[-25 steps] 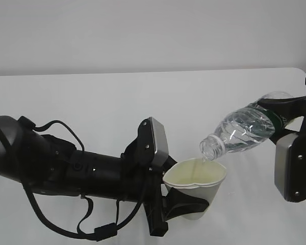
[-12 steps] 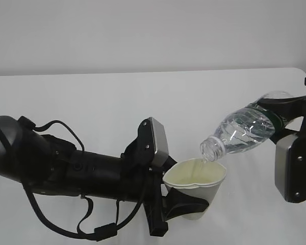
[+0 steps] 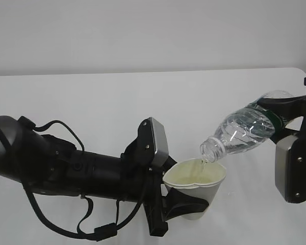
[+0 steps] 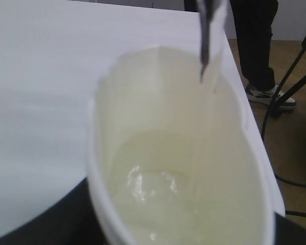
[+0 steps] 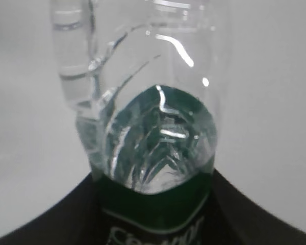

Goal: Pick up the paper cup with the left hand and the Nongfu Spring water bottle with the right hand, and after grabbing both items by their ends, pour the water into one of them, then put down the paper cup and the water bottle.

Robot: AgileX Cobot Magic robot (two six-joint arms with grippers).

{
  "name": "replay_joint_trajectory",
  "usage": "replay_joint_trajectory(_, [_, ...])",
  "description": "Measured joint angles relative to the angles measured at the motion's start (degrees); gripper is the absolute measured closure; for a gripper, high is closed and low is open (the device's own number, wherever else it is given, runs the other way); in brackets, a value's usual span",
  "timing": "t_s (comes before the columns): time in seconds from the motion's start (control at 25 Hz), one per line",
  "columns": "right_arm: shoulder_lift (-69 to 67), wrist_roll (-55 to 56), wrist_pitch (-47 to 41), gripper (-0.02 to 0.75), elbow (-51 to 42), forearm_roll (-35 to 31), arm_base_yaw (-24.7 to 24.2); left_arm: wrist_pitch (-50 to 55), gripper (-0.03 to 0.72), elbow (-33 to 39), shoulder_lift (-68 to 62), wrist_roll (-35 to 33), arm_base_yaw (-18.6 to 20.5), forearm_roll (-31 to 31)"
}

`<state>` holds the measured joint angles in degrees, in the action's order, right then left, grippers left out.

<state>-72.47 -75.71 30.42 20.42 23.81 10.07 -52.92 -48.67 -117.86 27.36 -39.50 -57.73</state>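
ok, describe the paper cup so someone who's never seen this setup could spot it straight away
Start at the big black left arm with cables lying across the white table. At its tip, the left hand grips a small tapered white paper cup near its base, the rim squeezed out of round. It sits just below the mouth of the tilted clear plastic bottle and is the only opaque white container, with water pooled inside.

Bottle above cup, right of it
You see the Nongfu Spring water bottle tilted, its neck over the paper cup rim, water in the cup
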Motion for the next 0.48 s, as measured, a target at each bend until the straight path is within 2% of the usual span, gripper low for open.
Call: replay_joint_trajectory(0.48, [0.0, -0.2, 0.5, 0.385, 0.0, 0.0, 0.0, 0.1, 0.307, 0.0, 0.0, 0.0, 0.0, 0.0])
